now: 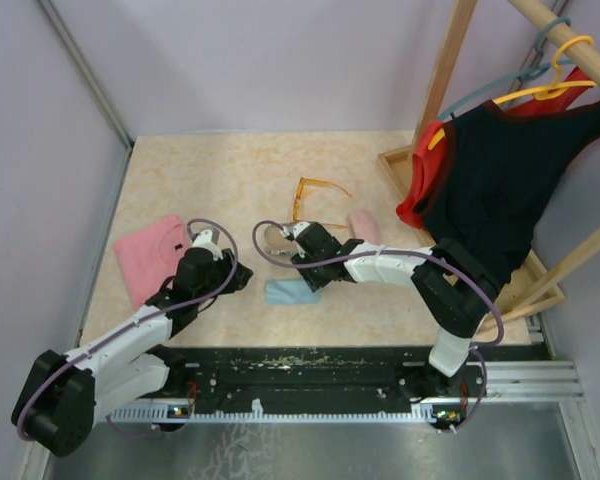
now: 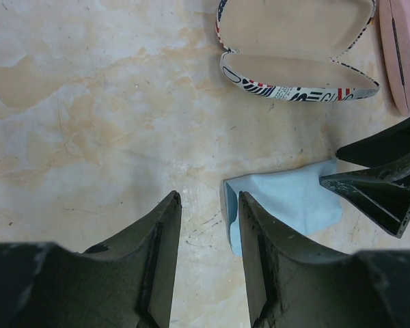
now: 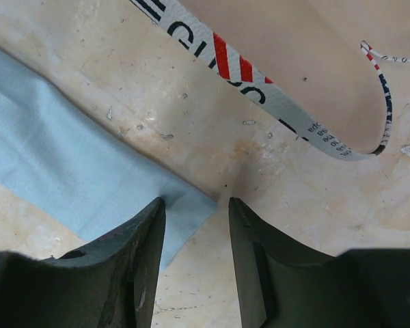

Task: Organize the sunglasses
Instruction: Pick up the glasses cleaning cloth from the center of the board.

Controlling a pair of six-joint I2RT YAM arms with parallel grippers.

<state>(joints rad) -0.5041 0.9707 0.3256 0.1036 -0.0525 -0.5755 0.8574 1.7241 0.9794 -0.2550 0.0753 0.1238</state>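
My left claw (image 2: 208, 199) stands part open with nothing between its fingers; one fingertip sits at the edge of the blue cloth (image 2: 287, 201) (whether it touches, I cannot tell). My right claw (image 3: 196, 203) is likewise part open and empty, low over the bench (image 1: 210, 170); one tip is at the cloth's corner, and the open printed case (image 3: 273, 89) lies just beyond. The left arm stretches from its near-left base up and rightward; the right arm rises from its base, folds at the elbow and reaches leftward across the bench; the two claws face each other over the cloth. Counting: one pair of sunglasses (image 1: 299, 200) in view, orange-framed, arms unfolded, lying on the bench beyond the right claw and apart from it, near the pink case (image 1: 364, 226); two cases; two cloths, the blue cloth and a pink cloth (image 1: 152, 258) at the left; two garments, one black and one red, hanging on a wooden rack (image 1: 450, 70) at the right.
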